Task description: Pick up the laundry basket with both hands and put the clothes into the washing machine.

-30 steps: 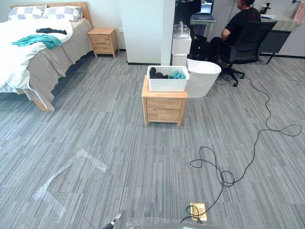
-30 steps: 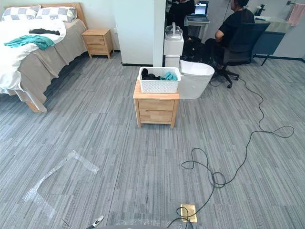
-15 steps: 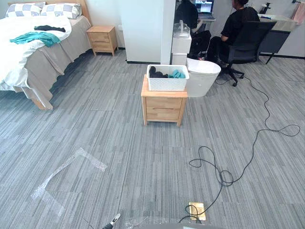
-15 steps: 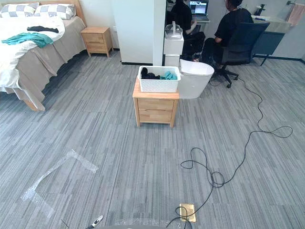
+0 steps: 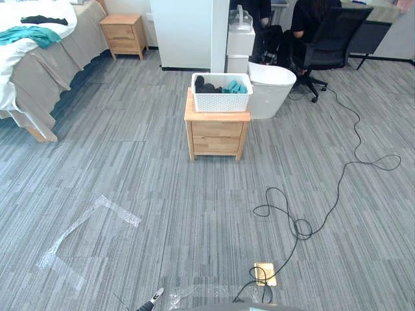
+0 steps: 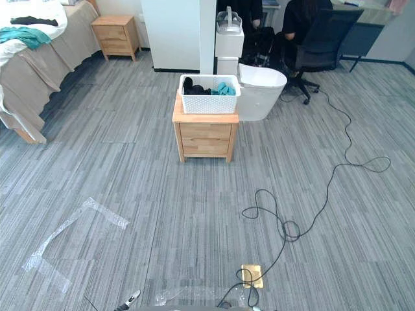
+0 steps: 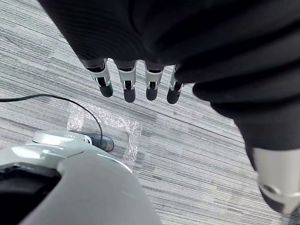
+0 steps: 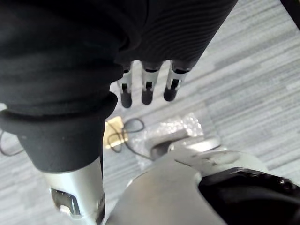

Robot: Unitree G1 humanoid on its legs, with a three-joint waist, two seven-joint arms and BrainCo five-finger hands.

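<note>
Plainly, the task has hardly begun. At the far left stands a bed [image 5: 32,74] with a few garments lying on it, and a wooden nightstand [image 5: 122,35] sits at its head. Nearer the robot, a bent strip of clear tape [image 5: 84,223] is stuck to the grey floor.

In the middle of the room, well apart from the robot, the white basket [image 5: 222,102] rests on top of a second small cabinet [image 5: 216,133]. The clothes [image 5: 224,87], dark and teal, lie inside it. Just behind and to the right of the cabinet is a white tub [image 5: 273,87]. It is probably the washing machine, though no door or opening can be made out. Further right, a person [image 5: 311,19] sits in a dark office chair [image 5: 337,32], facing away.

The left hand [image 7: 127,86] hangs over bare floor, fingers straight and loose, with nothing in it. The right hand [image 8: 146,89] hangs the same way, fingers relaxed and empty.

Nothing is done yet. The robot has to cross the open floor, take the basket by both sides, lift it off the cabinet, carry it round to the tub and get the clothes in.
</note>
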